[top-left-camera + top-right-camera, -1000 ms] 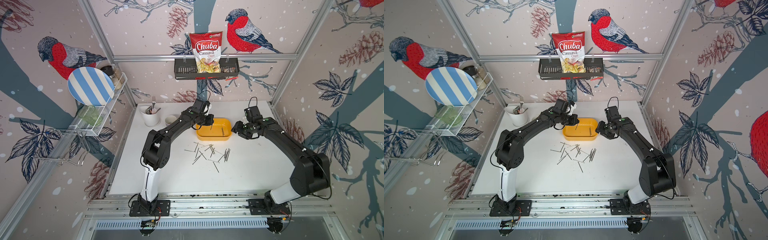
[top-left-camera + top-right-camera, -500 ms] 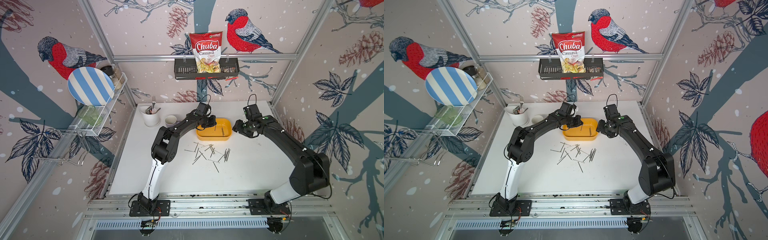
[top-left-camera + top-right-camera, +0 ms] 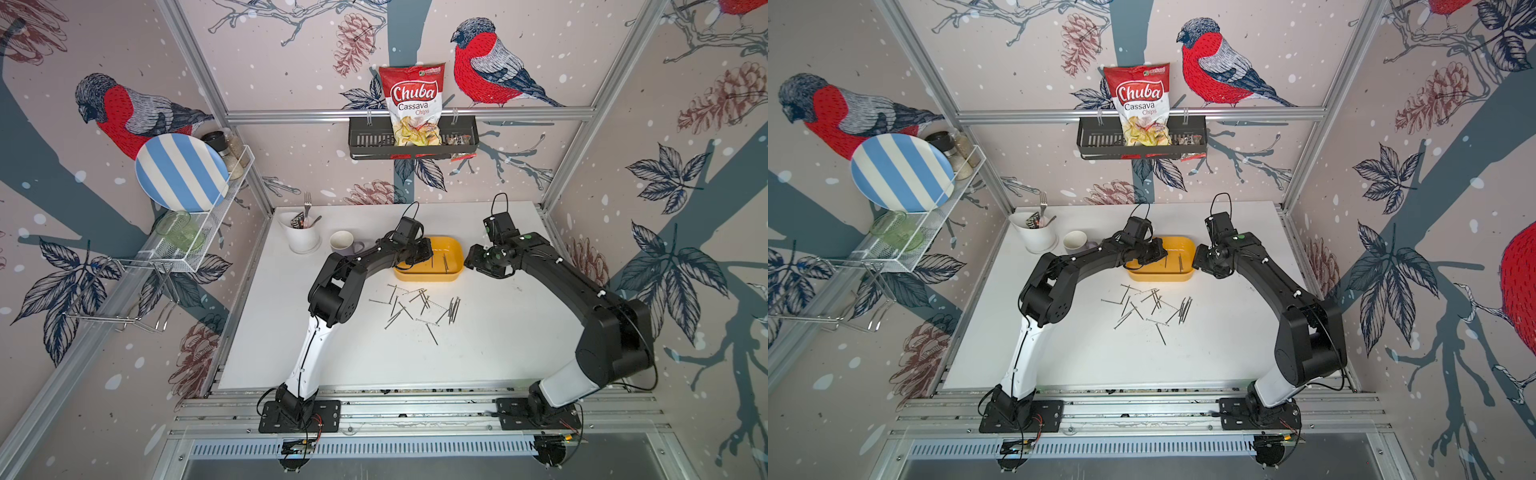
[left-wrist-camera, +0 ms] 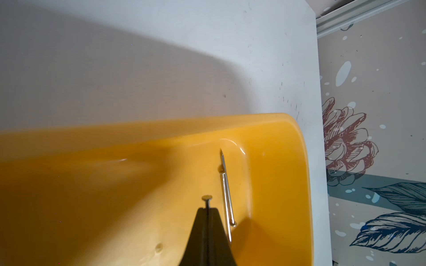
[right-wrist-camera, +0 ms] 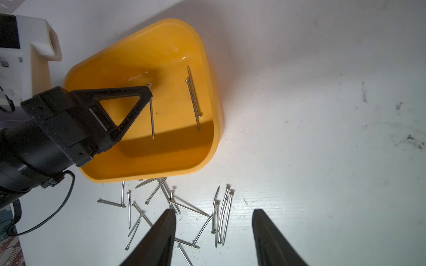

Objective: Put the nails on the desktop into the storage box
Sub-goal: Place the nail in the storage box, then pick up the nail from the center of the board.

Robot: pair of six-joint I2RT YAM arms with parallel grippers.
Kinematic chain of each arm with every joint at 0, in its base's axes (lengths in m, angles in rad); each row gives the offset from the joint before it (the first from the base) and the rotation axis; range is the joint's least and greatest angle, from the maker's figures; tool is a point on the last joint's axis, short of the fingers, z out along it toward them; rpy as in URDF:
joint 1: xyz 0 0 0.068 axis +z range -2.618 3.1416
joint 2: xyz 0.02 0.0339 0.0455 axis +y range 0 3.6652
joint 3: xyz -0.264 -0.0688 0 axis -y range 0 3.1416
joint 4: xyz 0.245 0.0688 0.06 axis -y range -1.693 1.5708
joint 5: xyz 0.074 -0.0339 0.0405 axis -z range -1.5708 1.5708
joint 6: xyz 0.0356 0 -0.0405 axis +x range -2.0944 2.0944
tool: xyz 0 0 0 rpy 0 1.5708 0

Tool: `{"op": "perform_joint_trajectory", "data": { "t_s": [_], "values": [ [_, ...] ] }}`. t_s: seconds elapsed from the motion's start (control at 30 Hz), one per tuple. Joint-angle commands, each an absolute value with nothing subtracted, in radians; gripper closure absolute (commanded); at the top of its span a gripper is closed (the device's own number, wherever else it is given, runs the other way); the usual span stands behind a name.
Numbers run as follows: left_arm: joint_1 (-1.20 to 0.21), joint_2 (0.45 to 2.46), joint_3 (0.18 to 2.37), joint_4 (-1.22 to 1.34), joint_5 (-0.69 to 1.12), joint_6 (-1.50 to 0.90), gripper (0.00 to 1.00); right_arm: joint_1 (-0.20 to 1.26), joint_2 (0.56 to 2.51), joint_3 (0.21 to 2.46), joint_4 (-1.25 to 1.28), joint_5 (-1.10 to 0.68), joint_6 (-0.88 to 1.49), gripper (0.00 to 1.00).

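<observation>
Far left on the worktop (image 3: 519, 332), well apart from the work: white utensil holder (image 3: 303, 241) and mug (image 3: 341, 241), likely just clutter to steer round. Next, at the end of the left arm (image 3: 365, 259), left jaws shut tight on a single nail (image 5: 152, 115), pinched just under the head, shank hanging point-down inside the storage box (image 3: 455, 249); probably carried that way so that a plain release drops it onto the box floor, not across the rim. Beside it, toward the box's right end, two nails (image 5: 193, 99) lying flat, side by side and touching. In front of the box, nearer the robot, loose nails (image 3: 419, 307) scattered and criss-crossed on the worktop, a few just beside the box wall, a tighter bundle at the heap's right. Rightmost, right arm (image 3: 552, 266), right jaws standing about half apart and empty, just beside the box's right end and looking down over that bundle, seemingly poised for the next pick. From both top views: the whole layout, yet the held nail a mere hairline. From the left wrist view: nail head (image 4: 206, 197) poking past the shut tips, grip confirmed, heap out of sight. From the right wrist view: the full hanging length, plus the gap between the spread fingers (image 5: 161, 235); height above the worktop hard to tell.
</observation>
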State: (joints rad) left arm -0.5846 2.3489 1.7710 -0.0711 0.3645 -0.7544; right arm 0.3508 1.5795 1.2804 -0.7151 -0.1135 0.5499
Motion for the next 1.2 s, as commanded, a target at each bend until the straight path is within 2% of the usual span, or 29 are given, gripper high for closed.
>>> {"op": "perform_joint_trajectory", "data": {
  "t_s": [0.0, 0.23, 0.27, 0.47, 0.73, 0.93, 1.17],
  "values": [
    [-0.597, 2.379, 1.807, -0.030, 0.345, -0.762, 1.00, 0.352, 1.568, 1.266, -0.718, -0.117, 0.555, 0.42],
    [-0.607, 2.419, 1.830, -0.043, 0.357, -0.793, 1.00, 0.352, 1.549, 1.247, -0.716, -0.115, 0.568, 0.42],
    [-0.607, 2.419, 1.830, -0.048, 0.357, -0.791, 0.89, 0.352, 1.551, 1.247, -0.715, -0.116, 0.569, 0.42],
    [-0.612, 2.402, 1.829, -0.068, 0.365, -0.774, 0.66, 0.366, 1.562, 1.254, -0.706, -0.124, 0.579, 0.42],
    [-0.615, 2.312, 1.805, -0.108, 0.365, -0.715, 0.59, 0.416, 1.574, 1.274, -0.729, -0.112, 0.576, 0.43],
    [-0.613, 2.146, 1.733, -0.168, 0.359, -0.611, 0.57, 0.526, 1.552, 1.251, -0.767, -0.066, 0.531, 0.44],
    [-0.533, 1.796, 1.391, -0.171, 0.318, -0.535, 0.48, 0.715, 1.572, 1.210, -0.769, -0.025, 0.523, 0.45]
  ]
}}
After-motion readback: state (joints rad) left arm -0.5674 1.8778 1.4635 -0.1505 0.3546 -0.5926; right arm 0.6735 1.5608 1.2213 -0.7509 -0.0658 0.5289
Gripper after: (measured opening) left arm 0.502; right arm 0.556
